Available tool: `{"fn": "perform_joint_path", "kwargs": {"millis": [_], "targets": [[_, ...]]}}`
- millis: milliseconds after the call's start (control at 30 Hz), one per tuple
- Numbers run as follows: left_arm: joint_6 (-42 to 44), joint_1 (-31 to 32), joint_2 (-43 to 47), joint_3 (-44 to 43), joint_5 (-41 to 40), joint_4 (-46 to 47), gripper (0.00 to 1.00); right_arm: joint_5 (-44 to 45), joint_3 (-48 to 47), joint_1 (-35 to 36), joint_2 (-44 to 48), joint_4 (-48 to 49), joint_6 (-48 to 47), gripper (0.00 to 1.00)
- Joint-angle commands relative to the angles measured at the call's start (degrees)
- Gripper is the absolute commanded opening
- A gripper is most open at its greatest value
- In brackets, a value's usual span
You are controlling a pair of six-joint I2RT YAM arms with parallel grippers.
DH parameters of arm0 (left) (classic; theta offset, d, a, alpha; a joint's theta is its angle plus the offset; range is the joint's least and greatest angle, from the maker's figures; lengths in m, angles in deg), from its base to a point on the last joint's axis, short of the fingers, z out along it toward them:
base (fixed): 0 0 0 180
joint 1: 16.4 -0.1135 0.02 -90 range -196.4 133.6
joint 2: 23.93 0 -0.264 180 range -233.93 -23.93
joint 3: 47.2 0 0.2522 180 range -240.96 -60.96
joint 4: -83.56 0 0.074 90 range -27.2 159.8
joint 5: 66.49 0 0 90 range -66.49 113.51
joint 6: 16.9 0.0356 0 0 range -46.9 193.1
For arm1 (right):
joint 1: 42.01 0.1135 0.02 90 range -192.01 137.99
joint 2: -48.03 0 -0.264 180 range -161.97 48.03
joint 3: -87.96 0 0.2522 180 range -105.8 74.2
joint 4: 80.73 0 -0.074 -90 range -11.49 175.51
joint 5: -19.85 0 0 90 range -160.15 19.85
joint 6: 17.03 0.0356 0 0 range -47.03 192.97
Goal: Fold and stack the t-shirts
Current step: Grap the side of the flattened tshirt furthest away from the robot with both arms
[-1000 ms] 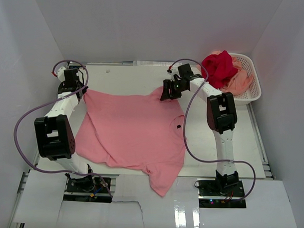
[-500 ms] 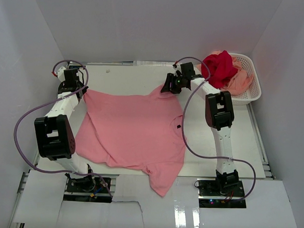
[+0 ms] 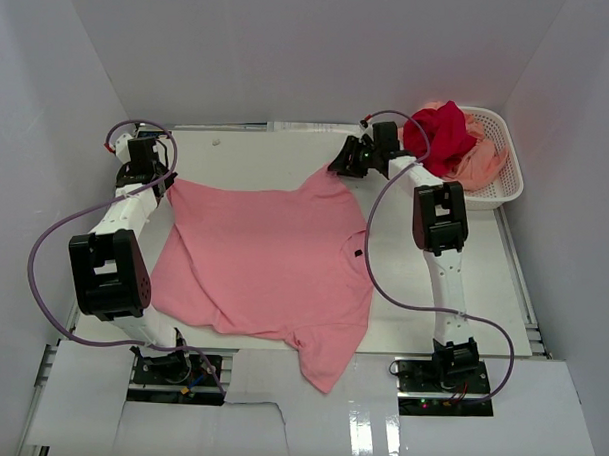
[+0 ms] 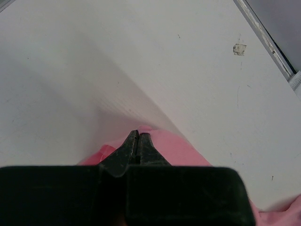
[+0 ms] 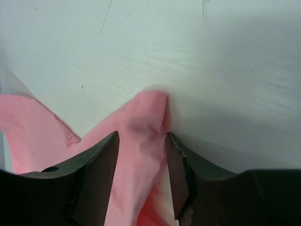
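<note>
Reaching farther toward the far right than a second ago, the right pincer [image 3: 342, 166] has moved to the far right corner of the pink t-shirt [image 3: 263, 257], nearer the white basket [image 3: 508, 183]. Its fingers [image 5: 96, 160] stand partway apart with a peak of pink cloth bunched between them (whether they truly pinch it or merely straddle it cannot be told). At far left, the left pincer [image 4: 138, 135] is clamped tight on the shirt's opposite corner, unmoved, apparently acting as an anchor. The garment lies spread across the middle of the worktop [image 3: 267, 147], one sleeve trailing toward the near edge and diagonal creases running down its left half. By the look of it, the shirt is being flattened ahead of a first fold. The deep red t-shirt [image 3: 440, 133] and the peach t-shirt [image 3: 479, 166] wait heaped in the basket at far right, not yet folded.
</note>
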Motion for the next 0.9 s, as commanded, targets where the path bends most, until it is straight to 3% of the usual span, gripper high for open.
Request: {"fn": "perform_joint_path", "kwargs": {"millis": [0, 367, 433, 867], "targets": [[0.6, 0.0, 1.7, -1.0, 0.6, 0.1, 0.0, -1.8, -4.5, -0.8, -4.8, 2.0, 3.3, 0.51], [0.7, 0.1, 1.5, -1.3, 0.9, 0.1, 0.0, -4.2, -11.0, -0.8, -9.8, 4.9, 3.9, 0.53], [0.7, 0.0, 1.4, -1.2, 0.8, 0.1, 0.0, -5.1, -12.5, -0.8, -11.0, 3.4, 4.1, 0.49], [0.7, 0.1, 1.5, -1.1, 0.9, 0.2, 0.0, -5.5, -9.0, -0.3, -8.3, -0.5, 1.8, 0.48]]}}
